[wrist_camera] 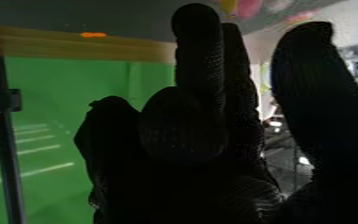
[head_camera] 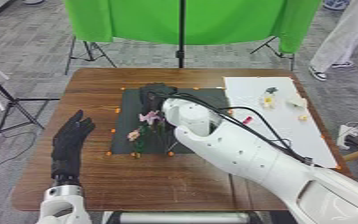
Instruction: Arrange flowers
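My right hand (head_camera: 158, 92) is over the back part of the dark mat (head_camera: 184, 146), its glove partly hidden by the wrist and cables. A pink flower (head_camera: 149, 118) and a peach flower (head_camera: 134, 135) with green stems lie on the mat, in front of that hand. On the white sheet (head_camera: 291, 142) are a yellow-centred flower (head_camera: 268, 100) and a white bloom (head_camera: 296, 102). In the right wrist view, my right hand (wrist_camera: 189, 145) has its thumb apart from relaxed fingers, nothing between them; pink petals (wrist_camera: 249, 7) show beyond. My left hand (head_camera: 71, 137) is held open above the table's left side.
A small red piece (head_camera: 247, 120) and an orange bloom (head_camera: 302, 118) lie on the white sheet. Orange markers edge the mat. The brown table (head_camera: 149, 182) extends in front of it, and a green screen (head_camera: 140, 22) on stands is behind the table.
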### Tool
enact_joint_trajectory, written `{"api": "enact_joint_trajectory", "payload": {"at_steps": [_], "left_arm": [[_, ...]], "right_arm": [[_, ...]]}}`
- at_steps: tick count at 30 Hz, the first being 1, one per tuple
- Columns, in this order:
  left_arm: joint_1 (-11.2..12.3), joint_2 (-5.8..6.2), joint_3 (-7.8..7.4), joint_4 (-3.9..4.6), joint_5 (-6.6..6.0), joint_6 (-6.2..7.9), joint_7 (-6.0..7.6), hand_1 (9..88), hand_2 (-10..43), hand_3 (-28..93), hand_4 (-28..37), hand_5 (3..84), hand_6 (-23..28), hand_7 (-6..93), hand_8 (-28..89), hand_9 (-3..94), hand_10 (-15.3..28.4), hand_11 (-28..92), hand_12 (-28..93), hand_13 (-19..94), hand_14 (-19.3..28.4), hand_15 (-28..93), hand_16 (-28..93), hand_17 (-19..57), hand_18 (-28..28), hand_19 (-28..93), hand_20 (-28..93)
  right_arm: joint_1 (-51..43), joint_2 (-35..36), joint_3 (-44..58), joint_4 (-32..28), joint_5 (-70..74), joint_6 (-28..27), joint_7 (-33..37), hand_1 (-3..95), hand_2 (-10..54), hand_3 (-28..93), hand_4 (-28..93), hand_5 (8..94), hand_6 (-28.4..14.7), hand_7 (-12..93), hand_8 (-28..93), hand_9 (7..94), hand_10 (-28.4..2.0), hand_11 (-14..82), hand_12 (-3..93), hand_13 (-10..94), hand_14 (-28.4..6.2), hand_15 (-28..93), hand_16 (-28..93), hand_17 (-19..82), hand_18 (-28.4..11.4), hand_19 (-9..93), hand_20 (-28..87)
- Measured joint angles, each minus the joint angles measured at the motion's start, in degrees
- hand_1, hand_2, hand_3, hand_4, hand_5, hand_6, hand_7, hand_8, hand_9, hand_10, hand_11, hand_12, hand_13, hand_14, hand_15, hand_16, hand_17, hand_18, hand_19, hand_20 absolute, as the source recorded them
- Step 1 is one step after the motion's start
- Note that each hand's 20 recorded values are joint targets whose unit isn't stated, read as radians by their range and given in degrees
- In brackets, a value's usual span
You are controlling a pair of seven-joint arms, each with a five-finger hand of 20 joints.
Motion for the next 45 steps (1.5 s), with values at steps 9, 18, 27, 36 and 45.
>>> {"api": "enact_joint_trajectory", "payload": {"at_steps": [9, 18, 27, 36, 45], "left_arm": [[0.4, -0.54, -0.47, -0.24, 0.22, 0.49, -1.08, 27.1, -1.3, 67, -25.4, 36.2, 7.9, 8.8, -6, 36.5, 12.9, 21, 10, 30, 15.5, 28, -4, 5.5, 10.5, 11, 18], [1.6, -0.88, -1.07, -0.87, 0.62, 1.0, -1.79, 27.1, -1.1, 67, -25.6, 36.6, 8.0, 8.8, -6, 36.6, 12.9, 20, 10, 30, 15.5, 28, -4, 5.5, 10.6, 11, 18], [1.6, -1.08, -1.17, -0.91, 0.84, 0.8, -2.41, 26.9, -0.9, 67, -25.6, 36.9, 7.9, 9.0, -6, 36.5, 12.9, 20, 10, 30, 15.5, 28, -4, 5.5, 10.6, 11, 18], [1.7, -1.16, -1.21, -1.02, 0.99, 0.45, -3.09, 26.9, -0.9, 67, -25.5, 37.1, 7.9, 8.9, -6, 36.6, 12.9, 20, 10, 30, 15.6, 28, -4, 5.4, 10.6, 11, 18], [2.0, -1.21, -1.3, -1.2, 1.11, -0.05, -3.57, 27.0, -1.0, 67, -25.3, 37.2, 7.8, 8.9, -6, 36.6, 12.9, 20, 10, 30, 15.6, 28, -4, 5.4, 10.6, 11, 18]], "right_arm": [[-5.9, 11.5, 13.4, -24.0, 5.3, 3.7, 7.5, 35.1, -9.5, 68, -20, 64.4, 0.7, 17, -10, 72.1, -14.4, 22.7, 24.3, 82, -6.0, 66, 36, 61, -13.2, 93, 64], [-19.1, 29.0, 39.6, -31.4, 3.9, -2.1, 14.7, 33.6, -9.5, 66, -17, 62.4, 0.4, 15, -9, 68.3, -16.2, 20.5, 24.6, 80, -7.7, 67, 36, 60, -14.2, 93, 63], [-34.0, 33.7, 53.5, -22.7, 2.1, -3.6, 21.5, 33.8, -9.5, 65, -16, 63.3, -0.5, 15, -8, 70.9, -16.1, 21.9, 24.5, 81, -7.2, 68, 35, 61, -13.8, 93, 63], [-37.9, 31.4, 51.8, -17.9, 2.6, 1.7, 24.2, 33.9, -9.5, 65, -16, 65.9, -2.4, 15, -8, 75.2, -15.4, 23.9, 24.4, 84, -6.1, 67, 34, 63, -12.8, 93, 62], [-37.9, 29.8, 50.0, -15.6, 2.0, 2.0, 24.8, 53.2, -9.5, 57, -18, 72.9, -1.8, 18, 7, 85.3, -10.7, 20.0, 36.0, 88, -3.3, 65, 34, 67, -10.6, 93, 61]]}}
